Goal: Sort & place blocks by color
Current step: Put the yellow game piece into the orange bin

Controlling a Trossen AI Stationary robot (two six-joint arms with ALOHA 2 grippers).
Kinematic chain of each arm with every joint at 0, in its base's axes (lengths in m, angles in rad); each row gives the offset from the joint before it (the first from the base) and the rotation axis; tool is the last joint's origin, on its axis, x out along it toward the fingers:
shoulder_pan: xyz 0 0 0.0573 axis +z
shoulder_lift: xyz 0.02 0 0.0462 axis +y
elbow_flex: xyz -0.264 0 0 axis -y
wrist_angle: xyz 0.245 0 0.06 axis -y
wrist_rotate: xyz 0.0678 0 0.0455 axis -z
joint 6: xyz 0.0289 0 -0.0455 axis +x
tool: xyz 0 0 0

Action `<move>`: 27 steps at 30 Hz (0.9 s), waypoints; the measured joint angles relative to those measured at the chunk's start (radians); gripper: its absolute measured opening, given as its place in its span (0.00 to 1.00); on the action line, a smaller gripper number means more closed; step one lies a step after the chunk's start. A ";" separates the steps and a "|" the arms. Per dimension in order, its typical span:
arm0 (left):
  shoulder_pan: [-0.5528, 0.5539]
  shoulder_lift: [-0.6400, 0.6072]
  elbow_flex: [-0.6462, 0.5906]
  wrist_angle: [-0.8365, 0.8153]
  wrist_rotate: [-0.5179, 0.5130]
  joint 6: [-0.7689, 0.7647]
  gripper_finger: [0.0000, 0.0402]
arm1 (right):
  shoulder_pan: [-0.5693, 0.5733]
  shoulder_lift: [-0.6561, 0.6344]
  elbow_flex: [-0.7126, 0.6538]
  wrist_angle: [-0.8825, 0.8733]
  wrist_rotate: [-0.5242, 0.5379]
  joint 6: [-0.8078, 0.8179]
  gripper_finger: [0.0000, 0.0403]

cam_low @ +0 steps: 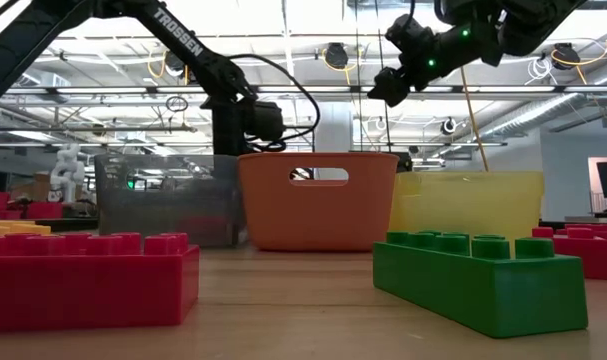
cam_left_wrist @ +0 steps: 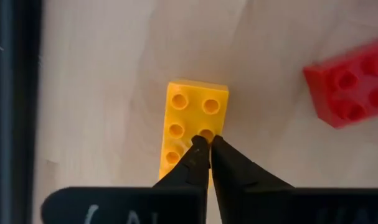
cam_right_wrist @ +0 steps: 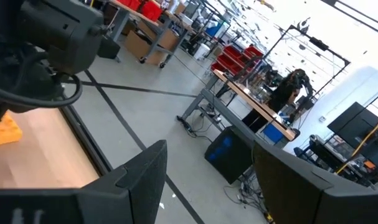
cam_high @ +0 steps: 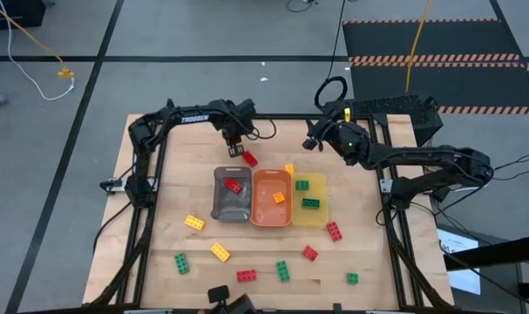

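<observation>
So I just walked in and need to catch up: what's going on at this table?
A two-armed robot is sorting toy blocks by color into three trays. The left tool is shut, its tips over a yellow block on the table behind the grey tray; it doesn't seem to grip it. The right tool waits open above the back edge. Some blocks are in trays; many remain scattered on the table.

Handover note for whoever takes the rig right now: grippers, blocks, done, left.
Left gripper: shut over a yellow block behind the trays, tips together on its studs, nothing gripped. A red block lies beside it.
Right gripper: open, empty, raised beyond the yellow tray.
Done: red block in grey tray; orange one in orange tray; two green in yellow tray.
Left: about ten blocks loose on the front of the table, plus an orange block behind the trays.
</observation>
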 joint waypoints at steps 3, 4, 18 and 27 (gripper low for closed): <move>-0.002 -0.002 0.000 -0.048 0.041 -0.013 0.01 | 0.000 -0.009 0.000 -0.015 0.000 0.000 0.56; -0.006 -0.002 0.001 -0.073 0.050 -0.021 0.02 | 0.000 -0.011 0.000 -0.022 0.000 0.000 0.56; -0.018 0.000 0.004 -0.254 -0.030 -0.057 0.04 | 0.000 -0.017 0.000 -0.044 0.000 0.017 0.56; -0.019 0.002 0.088 -0.281 -0.056 -0.056 0.35 | 0.000 -0.017 0.000 -0.044 -0.001 0.019 0.56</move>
